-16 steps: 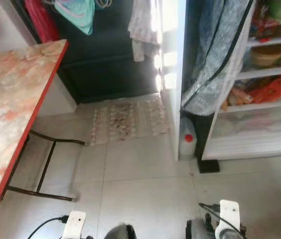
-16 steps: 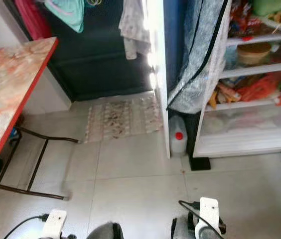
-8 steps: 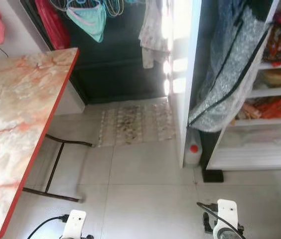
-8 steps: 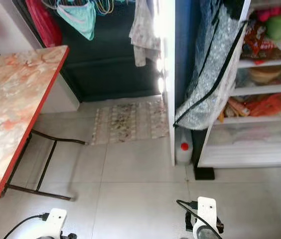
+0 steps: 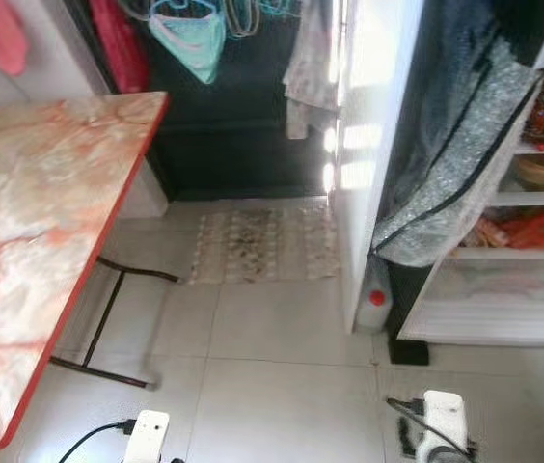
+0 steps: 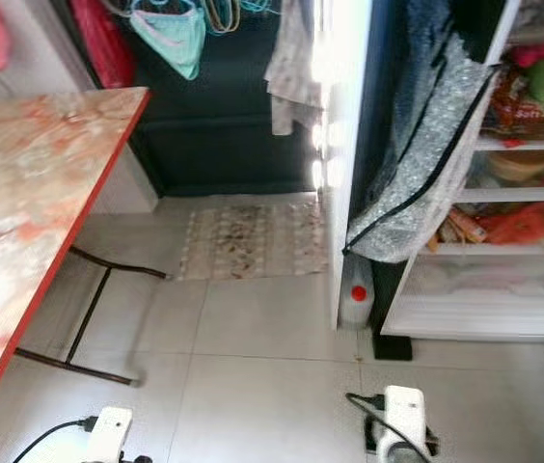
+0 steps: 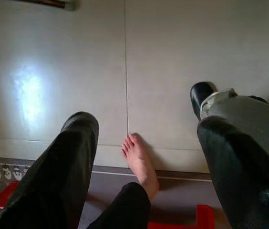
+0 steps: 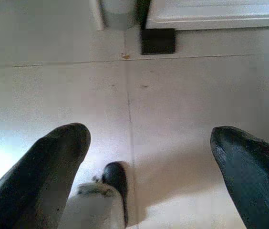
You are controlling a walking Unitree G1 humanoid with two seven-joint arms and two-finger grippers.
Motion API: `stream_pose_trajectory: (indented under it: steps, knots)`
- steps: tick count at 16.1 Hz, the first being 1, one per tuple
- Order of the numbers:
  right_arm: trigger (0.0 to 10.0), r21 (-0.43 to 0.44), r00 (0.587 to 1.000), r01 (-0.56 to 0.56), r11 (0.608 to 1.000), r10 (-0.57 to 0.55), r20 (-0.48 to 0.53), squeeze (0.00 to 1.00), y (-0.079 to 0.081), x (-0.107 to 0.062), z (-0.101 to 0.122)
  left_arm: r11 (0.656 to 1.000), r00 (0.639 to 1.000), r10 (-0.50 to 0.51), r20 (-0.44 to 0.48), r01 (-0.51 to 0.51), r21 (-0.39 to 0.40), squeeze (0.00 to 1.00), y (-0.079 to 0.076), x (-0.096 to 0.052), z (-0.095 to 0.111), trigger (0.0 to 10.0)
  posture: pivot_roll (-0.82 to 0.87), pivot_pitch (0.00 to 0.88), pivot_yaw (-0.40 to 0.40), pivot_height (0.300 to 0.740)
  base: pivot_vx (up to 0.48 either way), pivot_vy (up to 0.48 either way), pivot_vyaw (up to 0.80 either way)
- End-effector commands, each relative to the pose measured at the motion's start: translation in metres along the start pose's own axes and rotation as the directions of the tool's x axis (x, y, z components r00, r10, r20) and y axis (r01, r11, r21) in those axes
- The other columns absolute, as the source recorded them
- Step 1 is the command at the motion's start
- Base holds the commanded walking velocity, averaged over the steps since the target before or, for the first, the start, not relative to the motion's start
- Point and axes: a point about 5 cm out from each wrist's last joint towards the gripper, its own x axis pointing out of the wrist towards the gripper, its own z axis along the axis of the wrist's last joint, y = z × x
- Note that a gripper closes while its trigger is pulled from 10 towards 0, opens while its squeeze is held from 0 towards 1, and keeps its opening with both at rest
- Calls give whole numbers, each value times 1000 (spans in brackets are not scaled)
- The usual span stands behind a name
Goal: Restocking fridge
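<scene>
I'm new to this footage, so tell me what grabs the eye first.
The open fridge on the right, shelves crammed with food, a silvery quilted cover draped over its side. On the left stands a marble-patterned table with a red edge. Ahead, clothes hang over a dark doorway above a patterned mat.

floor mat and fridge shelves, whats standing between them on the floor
In the right eye view, a white jug with a red cap stands between the floor mat and the fridge shelves, beside the open fridge door.

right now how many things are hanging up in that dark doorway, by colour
red garment: 1
teal garment: 1
pale patterned cloth: 1
pink item on the wall to the left: 1
total in the doorway: 3
</scene>
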Motion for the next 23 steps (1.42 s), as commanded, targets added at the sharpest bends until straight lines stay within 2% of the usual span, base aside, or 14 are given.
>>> stream_pose_trajectory:
  steps: [1,2,3,7,11,14,19,23]
  knots:
    - [10000,-7,1000,-3,1000,3,-29,0,-2,-2,-8,1000,999,8,-38,-8,-17,0,3,-2,-11,10000,-137,110,102,740,0,0,0]
    - [10000,-22,1000,-5,1000,4,-30,0,-5,-1,-7,999,999,2,-33,-3,-33,0,0,-1,-11,10000,-137,112,71,740,0,0,0]
    - [10000,-61,1000,4,998,-5,-27,0,-16,0,-4,998,1000,-15,-25,14,-58,0,-9,0,-9,10000,-125,113,28,740,0,0,0]
    - [10000,-117,1000,-16,993,14,-17,0,-26,1,2,997,999,-29,-22,28,-76,0,-19,1,-7,10000,-125,124,-28,740,0,0,0]
    - [10000,-118,1000,-13,993,11,-22,0,-27,0,1,997,999,-32,-34,29,-74,0,-20,1,-8,10000,-129,142,-18,740,0,0,0]
    - [10000,-100,1000,-10,995,7,-26,0,-24,0,-1,999,998,-32,-51,30,-43,0,-15,1,-10,10000,-142,154,11,740,0,0,0]
    - [10000,-91,1000,-15,996,12,-27,0,-20,0,-3,999,998,-37,-48,35,-41,0,-13,0,-11,10000,-141,159,26,740,299,0,0]
    - [10000,-90,999,-17,996,15,-28,0,-19,-1,-4,999,998,-41,-51,39,-38,0,-12,0,-12,10000,-140,152,32,740,362,244,0]
